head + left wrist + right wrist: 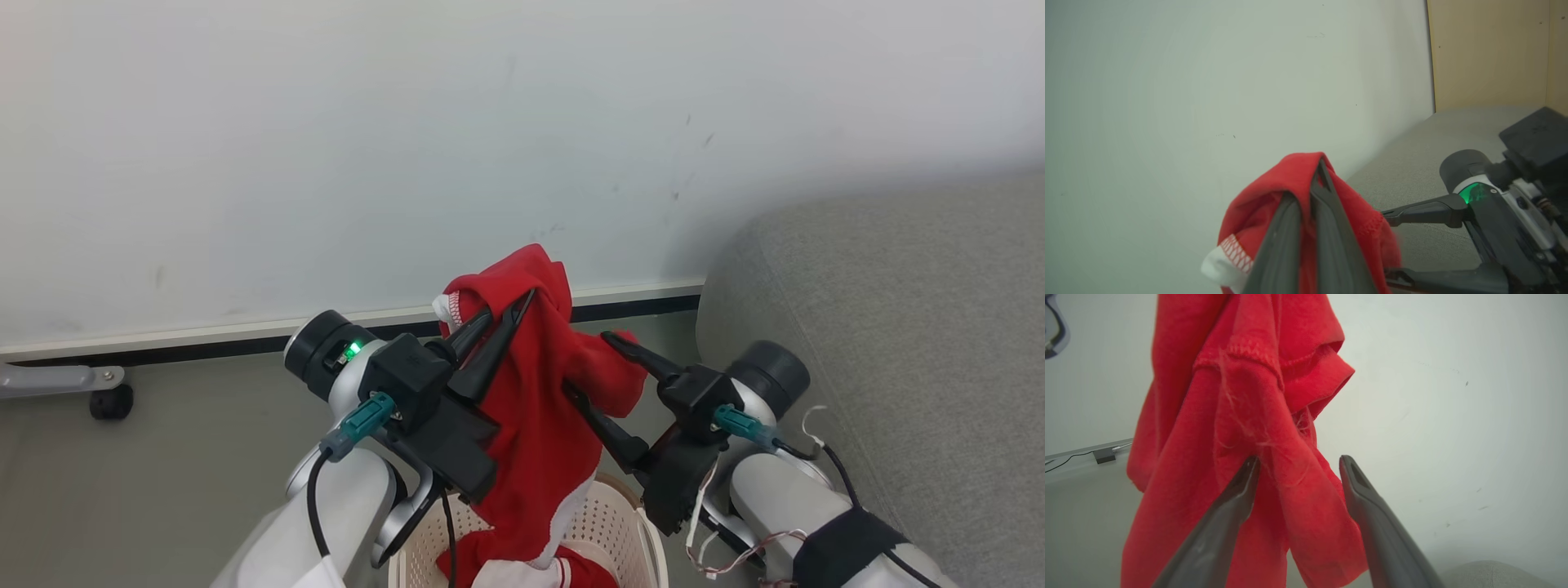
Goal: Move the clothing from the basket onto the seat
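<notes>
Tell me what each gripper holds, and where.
Left gripper pinches the red garment by a bunched fold at its top end; right gripper is open, holding nothing.

The floor (163, 474) is a plain, pale grey-green surface that runs up to a white wall with a dark strip along its foot. The basket (612, 514) stands on it at the bottom edge of the head view, near the seat (898, 327), which stands on the right. At the far left, a black caster (110, 402) under a grey metal leg rests on the floor, well apart from the basket.
</notes>
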`<state>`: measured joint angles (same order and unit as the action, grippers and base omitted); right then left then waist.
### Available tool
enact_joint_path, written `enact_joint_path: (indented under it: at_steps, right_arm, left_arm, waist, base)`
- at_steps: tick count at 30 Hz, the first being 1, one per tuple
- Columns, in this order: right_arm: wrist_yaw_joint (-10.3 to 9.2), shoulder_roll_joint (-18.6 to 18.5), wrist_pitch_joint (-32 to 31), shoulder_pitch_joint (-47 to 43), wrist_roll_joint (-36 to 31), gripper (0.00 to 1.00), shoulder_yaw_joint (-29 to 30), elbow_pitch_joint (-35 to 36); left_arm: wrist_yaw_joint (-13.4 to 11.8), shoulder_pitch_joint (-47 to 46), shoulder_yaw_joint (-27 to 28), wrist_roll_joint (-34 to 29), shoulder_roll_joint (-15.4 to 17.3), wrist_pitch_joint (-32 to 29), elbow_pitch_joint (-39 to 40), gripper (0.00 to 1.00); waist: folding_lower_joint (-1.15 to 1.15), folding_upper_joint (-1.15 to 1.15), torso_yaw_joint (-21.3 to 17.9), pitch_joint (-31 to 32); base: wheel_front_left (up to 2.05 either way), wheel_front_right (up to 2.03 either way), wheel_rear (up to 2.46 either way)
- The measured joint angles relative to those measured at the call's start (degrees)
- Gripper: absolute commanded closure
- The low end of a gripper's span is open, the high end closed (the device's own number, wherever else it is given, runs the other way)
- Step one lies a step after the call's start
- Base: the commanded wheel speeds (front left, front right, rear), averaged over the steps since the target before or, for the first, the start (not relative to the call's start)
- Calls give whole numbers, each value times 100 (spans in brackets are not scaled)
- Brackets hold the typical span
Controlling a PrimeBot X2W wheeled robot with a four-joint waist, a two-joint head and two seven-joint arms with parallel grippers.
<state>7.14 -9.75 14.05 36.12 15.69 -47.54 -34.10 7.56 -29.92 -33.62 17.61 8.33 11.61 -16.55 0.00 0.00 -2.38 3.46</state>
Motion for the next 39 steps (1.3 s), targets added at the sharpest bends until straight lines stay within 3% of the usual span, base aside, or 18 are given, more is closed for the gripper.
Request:
enact_joint_path:
  at_steps: [7,8,9,10,11,12,13,20,21,22,24,25,26,39]
  right_arm:
    - [0,42,15,240,356,0,-610,-232]
    - [0,56,15,240,393,4,-691,-258]
    - [0,73,16,240,452,42,-772,-285]
    - [0,86,16,240,523,57,-845,-309]
    - [0,97,16,241,586,65,-906,-323]
    - [0,103,16,242,631,93,-964,-331]
    - [1,110,16,245,691,100,-1003,-337]
    - [1,88,21,335,1104,100,-1059,-344]
    - [1,71,22,335,1172,100,-1048,-345]
    - [1,52,22,337,1252,100,-1025,-344]
    - [0,-1,23,344,1376,100,-948,-343]
    - [1,-30,23,352,1425,100,-901,-342]
    - [1,-65,23,365,1469,100,-869,-342]
    - [1,-662,24,567,1785,100,-236,-236]
  left_arm:
    - [0,2,-51,49,1,-93,89,100]
    - [0,7,-54,54,2,-102,103,100]
    - [0,14,-58,71,2,-130,120,100]
    - [0,22,-62,90,4,-143,127,100]
    - [0,39,-60,100,10,-144,142,100]
    - [0,73,-60,100,19,-149,157,100]
    - [0,110,-60,103,22,-166,166,100]
    - [-20,263,59,292,122,-221,209,100]
    - [-58,300,108,300,130,-224,218,95]
    - [-73,348,137,302,153,-225,215,71]
    - [-112,444,180,323,208,-225,214,40]
    - [-132,482,189,338,234,-226,211,5]
    - [-157,517,211,353,245,-225,213,0]
    - [-255,1149,252,391,433,-185,305,0]
  waist:
    - [0,0,15,-1]
    - [0,0,15,-1]
    - [0,0,14,-2]
    - [0,0,12,-3]
    - [0,0,9,-5]
    - [0,0,5,-7]
    - [0,0,0,-9]
    - [0,0,-91,-31]
    - [0,0,-112,-34]
    - [0,0,-136,-36]
    - [0,0,-188,-42]
    - [0,0,-214,-45]
    - [0,0,-243,-48]
    - [0,0,-687,-93]
  base:
    - [0,0,0]
    - [0,0,0]
    - [0,0,0]
    - [0,0,0]
    - [0,0,0]
    - [0,0,0]
    - [0,0,0]
    - [0,0,0]
    - [0,0,0]
    - [0,0,0]
    - [0,0,0]
    - [0,0,0]
    - [0,0,0]
    - [0,0,0]
